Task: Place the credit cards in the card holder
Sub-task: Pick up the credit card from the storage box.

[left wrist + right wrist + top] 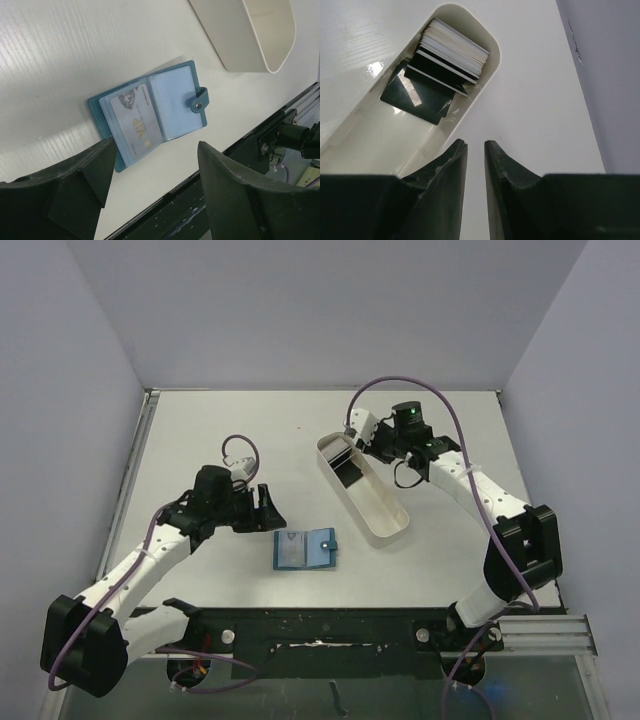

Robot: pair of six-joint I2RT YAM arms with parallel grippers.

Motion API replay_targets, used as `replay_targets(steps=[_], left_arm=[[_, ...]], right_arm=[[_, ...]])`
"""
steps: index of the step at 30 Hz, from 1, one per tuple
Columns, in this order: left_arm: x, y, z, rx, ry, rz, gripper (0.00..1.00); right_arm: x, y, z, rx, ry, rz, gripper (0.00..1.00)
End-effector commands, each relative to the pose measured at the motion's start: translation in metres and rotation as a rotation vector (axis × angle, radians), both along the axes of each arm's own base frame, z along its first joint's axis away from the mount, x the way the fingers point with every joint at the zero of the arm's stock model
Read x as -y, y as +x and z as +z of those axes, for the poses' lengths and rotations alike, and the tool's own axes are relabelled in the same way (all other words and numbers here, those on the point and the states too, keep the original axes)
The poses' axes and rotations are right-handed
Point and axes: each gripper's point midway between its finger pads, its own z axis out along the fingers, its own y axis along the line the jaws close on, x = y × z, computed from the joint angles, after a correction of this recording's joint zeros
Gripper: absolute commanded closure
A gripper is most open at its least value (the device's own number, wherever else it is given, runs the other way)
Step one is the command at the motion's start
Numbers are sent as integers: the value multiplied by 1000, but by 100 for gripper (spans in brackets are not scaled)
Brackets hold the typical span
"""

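Note:
The teal-blue card holder lies open on the table; in the left wrist view one light card marked VIP sits in its left pocket. My left gripper is open and empty, just left of and above the holder. The other credit cards, a stack of white and black ones and a loose black one, lie in the far end of the white oval tray. My right gripper hovers over that end of the tray; its jaws stand a narrow gap apart with nothing between them.
The long white tray runs diagonally right of the holder. A black metal rail lines the near table edge, close to the holder. Grey walls enclose the table at the left, back and right.

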Motion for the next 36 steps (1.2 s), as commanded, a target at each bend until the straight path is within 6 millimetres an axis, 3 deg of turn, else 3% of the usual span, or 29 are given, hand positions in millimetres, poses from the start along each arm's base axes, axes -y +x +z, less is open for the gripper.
replay_targets(steps=[1, 8, 17, 27, 36], left_arm=[[-3, 11, 26, 91, -9, -6, 35], [-17, 16, 36, 144, 11, 55, 35], [-19, 16, 41, 161, 9, 62, 35], [-19, 16, 41, 162, 7, 63, 35], [-19, 16, 43, 165, -6, 57, 35]], right_arm=[[-20, 2, -6, 87, -47, 217, 78], [-37, 14, -36, 84, -67, 323, 80], [-47, 33, -60, 128, -137, 357, 71], [-52, 51, -64, 216, -206, 362, 51], [-58, 58, -70, 226, -233, 412, 43]])
